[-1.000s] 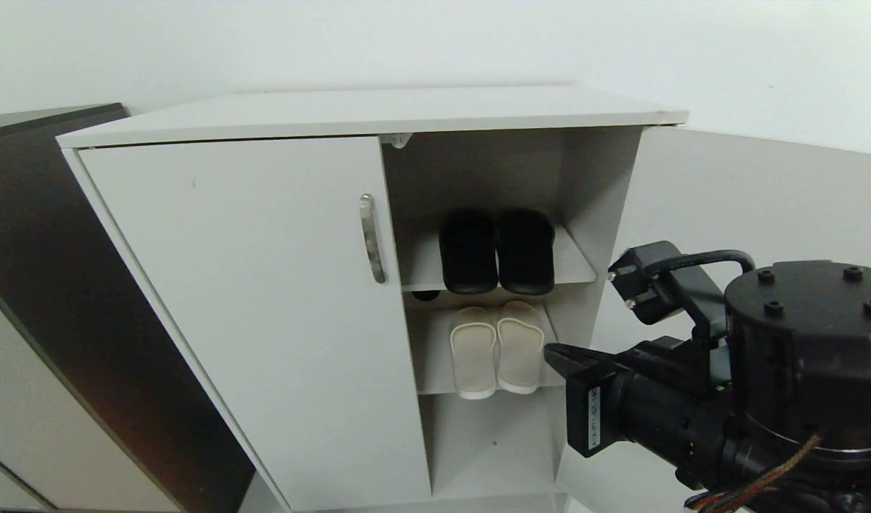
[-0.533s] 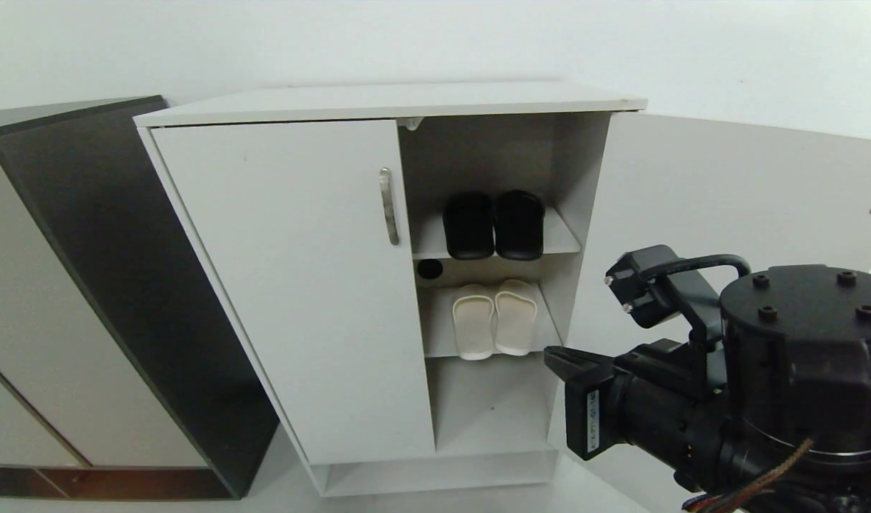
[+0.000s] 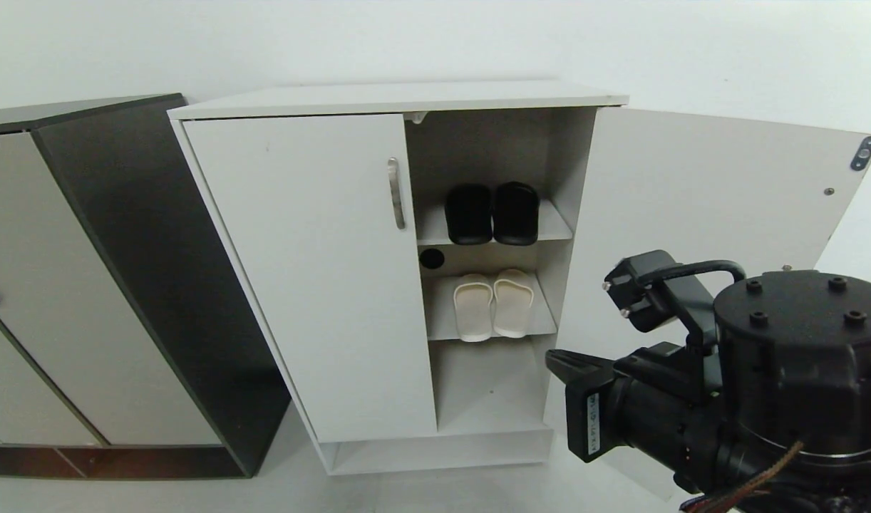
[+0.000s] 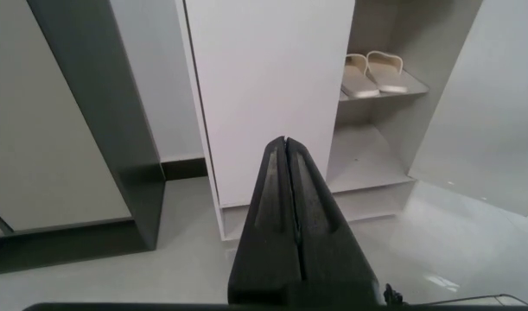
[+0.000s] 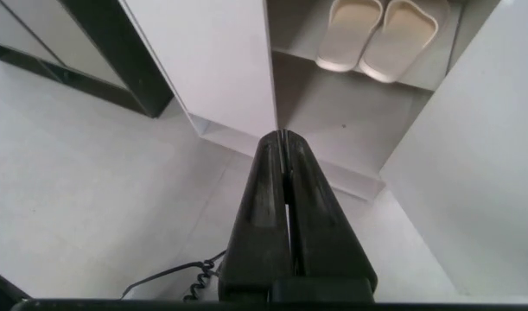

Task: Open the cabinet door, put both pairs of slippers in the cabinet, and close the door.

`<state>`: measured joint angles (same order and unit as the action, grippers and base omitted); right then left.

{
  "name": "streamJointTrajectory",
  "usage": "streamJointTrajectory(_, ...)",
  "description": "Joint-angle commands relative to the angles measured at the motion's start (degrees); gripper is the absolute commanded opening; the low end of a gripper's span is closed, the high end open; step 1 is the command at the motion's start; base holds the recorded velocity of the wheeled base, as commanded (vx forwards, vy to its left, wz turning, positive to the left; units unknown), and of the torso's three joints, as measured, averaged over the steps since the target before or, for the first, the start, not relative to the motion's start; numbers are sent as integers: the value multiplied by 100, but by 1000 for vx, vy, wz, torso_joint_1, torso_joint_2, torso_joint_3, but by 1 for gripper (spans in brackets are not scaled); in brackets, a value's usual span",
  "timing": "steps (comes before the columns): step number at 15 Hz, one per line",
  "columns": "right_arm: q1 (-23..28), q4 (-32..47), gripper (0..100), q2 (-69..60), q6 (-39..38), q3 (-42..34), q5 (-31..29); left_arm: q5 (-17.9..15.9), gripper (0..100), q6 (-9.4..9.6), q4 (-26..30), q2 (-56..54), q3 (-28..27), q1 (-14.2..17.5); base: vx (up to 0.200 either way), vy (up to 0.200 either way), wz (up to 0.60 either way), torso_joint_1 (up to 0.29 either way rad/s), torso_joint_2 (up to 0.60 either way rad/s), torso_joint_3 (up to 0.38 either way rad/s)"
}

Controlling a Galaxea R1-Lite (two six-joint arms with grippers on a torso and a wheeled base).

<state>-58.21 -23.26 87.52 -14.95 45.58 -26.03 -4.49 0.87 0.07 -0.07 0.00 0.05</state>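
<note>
The white cabinet (image 3: 400,96) stands with its right door (image 3: 706,206) swung wide open and its left door (image 3: 314,271) closed. A pair of black slippers (image 3: 470,214) sits on the upper shelf. Below it, a pair of white slippers (image 3: 473,308) (image 4: 390,71) (image 5: 350,30) sits on the middle shelf. My right gripper (image 3: 554,358) (image 5: 285,142) is shut and empty, low in front of the open door, away from the shelves. My left gripper (image 4: 285,149) is also shut and empty, facing the closed door from a distance above the floor.
A dark cabinet (image 3: 122,249) with pale doors stands close against the white cabinet's left side. The closed door carries a metal handle (image 3: 396,194). The bottom compartment (image 3: 485,399) holds nothing. Bare grey floor (image 5: 99,190) lies in front.
The head camera has pulled back, so the cabinet looks smaller and the whole open door has come into view. The slippers and the right arm have not visibly shifted.
</note>
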Motion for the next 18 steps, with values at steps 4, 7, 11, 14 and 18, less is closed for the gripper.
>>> streamJointTrajectory(4, 3, -3, 0, 55, 0, -14, 1, 0, 0, 1, 1, 7, 0, 4, 0, 0, 0, 0, 0, 0)
streamJointTrajectory(7, 11, -3, 0, 64, 0, -5, 1, 0, 0, 1, 1, 7, 0, 4, 0, 0, 0, 0, 0, 0)
streamJointTrajectory(11, 20, 6, 0, 81, 0, -14, 1, 0, 0, 1, 1, 7, 0, 4, 0, 0, 0, 2, -46, -46)
streamJointTrajectory(14, 20, -3, 0, 81, 0, -5, 1, 0, 0, 1, 1, 7, 0, 4, 0, 0, 0, 28, -222, -317)
streamJointTrajectory(18, 20, -3, 0, 81, 0, -5, 1, 0, 0, 1, 1, 7, 0, 4, 0, 0, 0, 82, -519, -345)
